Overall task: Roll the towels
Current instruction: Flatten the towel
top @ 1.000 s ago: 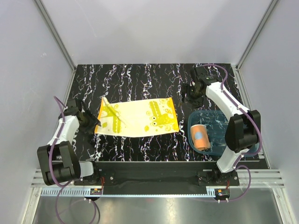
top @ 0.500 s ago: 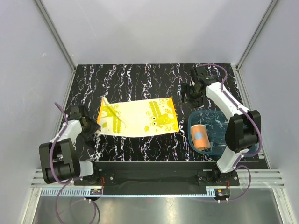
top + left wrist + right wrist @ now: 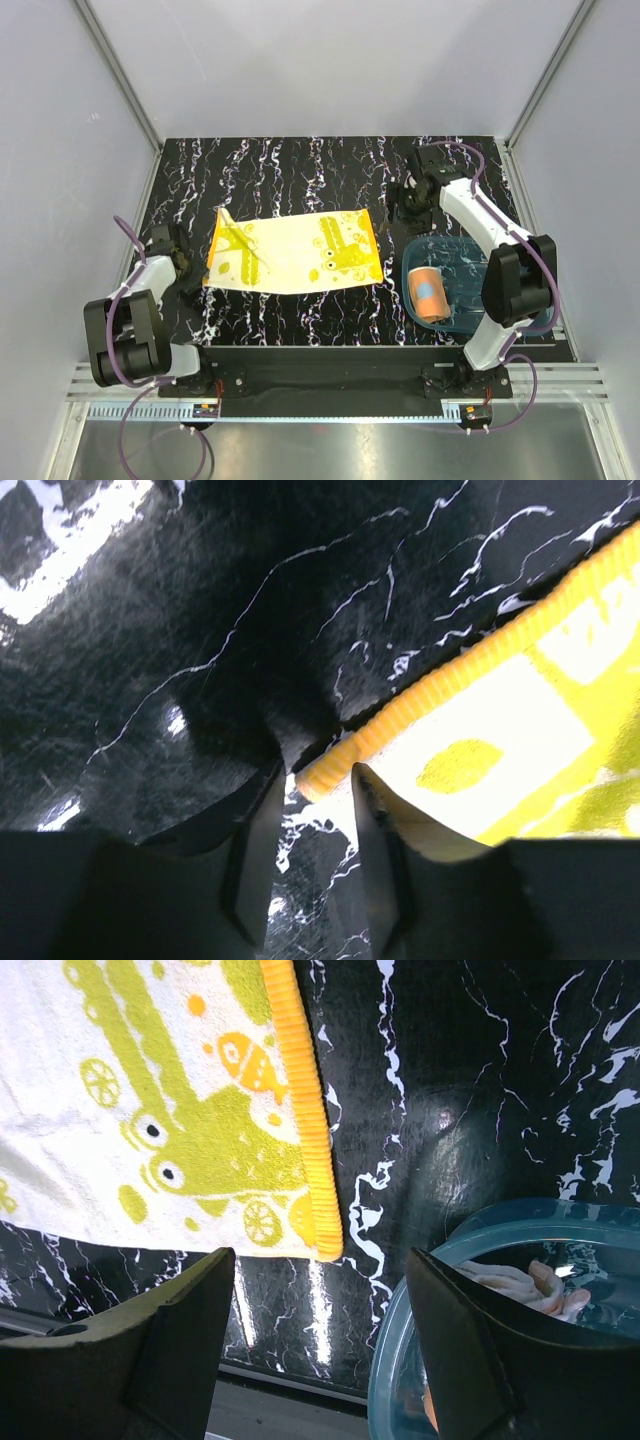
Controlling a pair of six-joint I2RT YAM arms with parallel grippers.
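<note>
Progress looks about half: orange towel [image 3: 430, 293] lies rolled in the tray [image 3: 470, 247], while yellow towel [image 3: 295, 252] lies flat mid-table, unrolled, its far-left corner flipped over. Left gripper [image 3: 316, 780] sits low at the near-left corner, jaws narrowly apart with the orange hem at their tips, not visibly pinching. Right gripper [image 3: 320, 1260] hangs spread and empty over the right hem. Bare table [image 3: 300, 170] lies beyond the far edge; the tray crowds the right side, just beside the hem.
</note>
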